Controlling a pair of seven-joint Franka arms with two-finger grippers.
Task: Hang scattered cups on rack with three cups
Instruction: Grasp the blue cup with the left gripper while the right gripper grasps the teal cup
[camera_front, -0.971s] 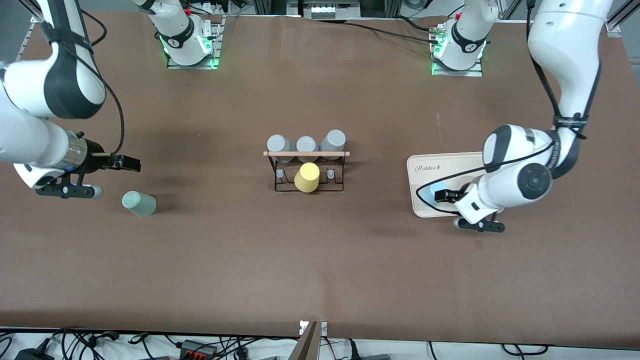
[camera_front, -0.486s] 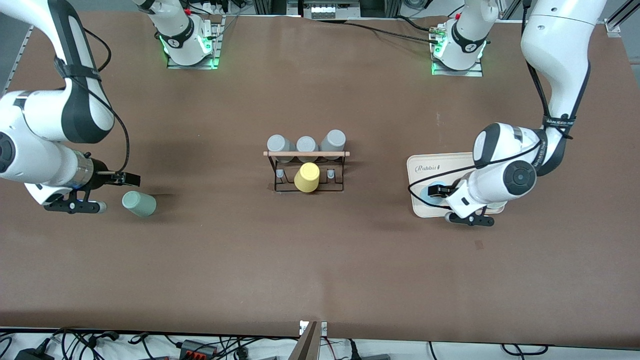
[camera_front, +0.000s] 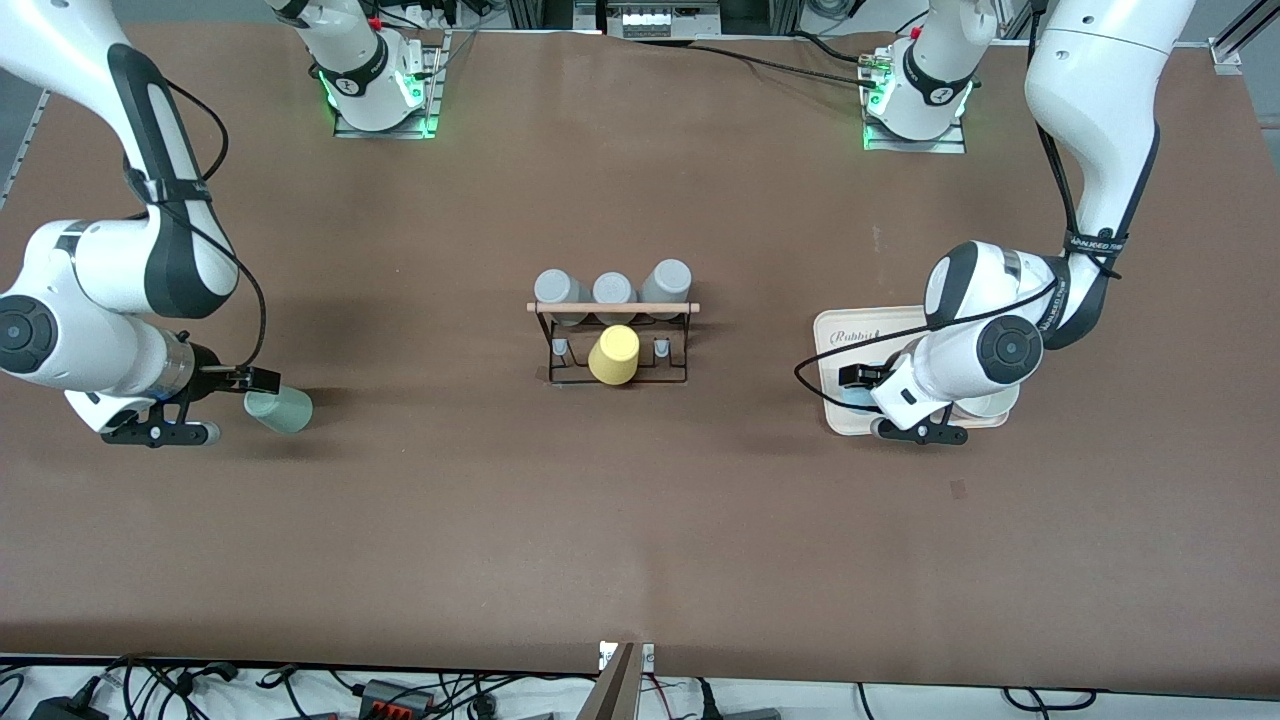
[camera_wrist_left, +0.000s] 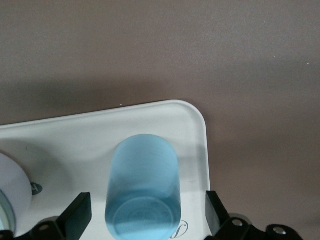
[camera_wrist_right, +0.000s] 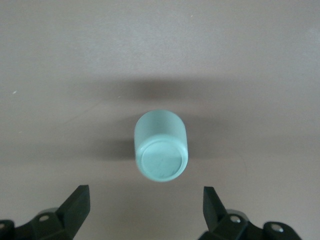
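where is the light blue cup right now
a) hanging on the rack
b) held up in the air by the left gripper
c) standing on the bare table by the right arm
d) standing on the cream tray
d: the light blue cup stands upside down on the cream tray, with the open left gripper straddling it, its fingers on either side and not closed on it.

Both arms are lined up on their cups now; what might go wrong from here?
The mint cup stands upside down, so the open right gripper could knock it over. The blue cup sits near the tray edge; the open left gripper's fingertips may catch the rim.
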